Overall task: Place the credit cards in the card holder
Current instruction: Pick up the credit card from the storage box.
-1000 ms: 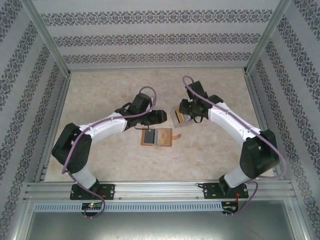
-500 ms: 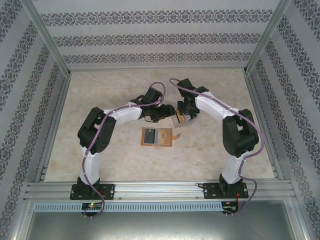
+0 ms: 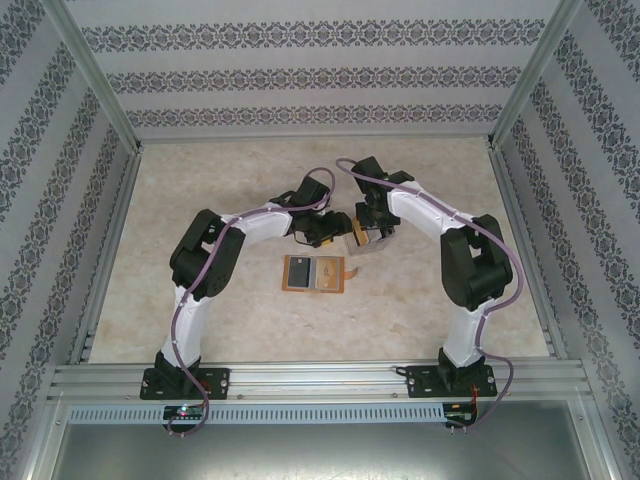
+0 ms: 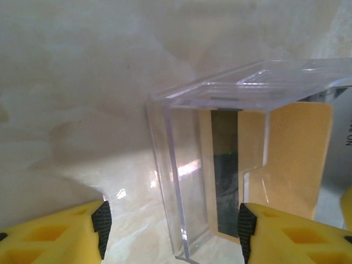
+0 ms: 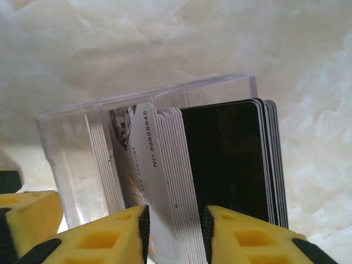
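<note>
Left pincer point(image 4: 173, 230) is standing wide open. Its yellow fingers point(image 4: 55, 239) are sitting on either side of one corner of the clear box point(image 4: 190, 165), and they are not squeezing it. An orange-yellow card point(image 4: 300, 148) and a dark card point(image 4: 224, 165) are showing through the clear wall, standing up on their edges.

The right pincer point(image 5: 176, 234) is standing narrow. Its two yellow fingers are part open above a small bunch of white credit cards point(image 5: 173, 181). Those cards are standing upright in the middle of the row in the box. Just beside them on one side, a black card point(image 5: 220, 159) is facing the camera, with more cards stacked behind it. On the other side, a white card with printed numbers point(image 5: 147, 154) is leaning a little, and more white cards are standing near the box wall.

Seen from above, both pincers are meeting at the box near the middle of the table point(image 3: 200, 290), almost nose to nose. The card holder point(image 3: 313, 273) is lying open and flat on the table, just beside the box on the side nearer the arm bases. Its grey pockets are facing up. Both pincers are hanging apart from it.
</note>
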Action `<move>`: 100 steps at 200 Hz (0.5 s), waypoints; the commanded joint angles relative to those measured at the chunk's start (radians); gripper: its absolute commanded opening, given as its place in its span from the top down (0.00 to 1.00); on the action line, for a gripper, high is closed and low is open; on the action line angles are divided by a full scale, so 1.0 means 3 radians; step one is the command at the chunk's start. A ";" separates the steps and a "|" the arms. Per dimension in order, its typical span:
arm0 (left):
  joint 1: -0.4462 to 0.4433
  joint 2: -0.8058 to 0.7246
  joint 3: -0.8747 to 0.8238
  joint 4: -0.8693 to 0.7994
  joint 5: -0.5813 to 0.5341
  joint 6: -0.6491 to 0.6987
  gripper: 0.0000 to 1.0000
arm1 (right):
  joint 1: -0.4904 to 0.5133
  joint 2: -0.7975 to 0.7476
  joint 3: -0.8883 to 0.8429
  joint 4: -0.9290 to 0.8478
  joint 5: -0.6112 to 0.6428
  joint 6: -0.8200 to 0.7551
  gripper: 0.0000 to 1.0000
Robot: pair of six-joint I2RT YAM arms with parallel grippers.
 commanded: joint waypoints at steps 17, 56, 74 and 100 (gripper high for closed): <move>-0.0043 0.0080 0.0072 -0.0272 -0.0076 0.0013 0.40 | 0.0044 0.0165 0.0176 -0.0119 0.0300 -0.0133 0.66; -0.0043 0.0119 0.0081 -0.0339 -0.0113 0.0041 0.41 | 0.0161 0.0326 0.0257 -0.0169 0.0606 -0.0229 0.65; -0.0044 0.0134 0.0092 -0.0340 -0.0104 0.0041 0.41 | 0.0198 0.0380 0.0291 -0.0207 0.0690 -0.0235 0.64; -0.0043 0.0164 0.0118 -0.0347 -0.0102 0.0042 0.41 | 0.0264 0.0377 0.0319 -0.0234 0.0960 -0.0242 0.64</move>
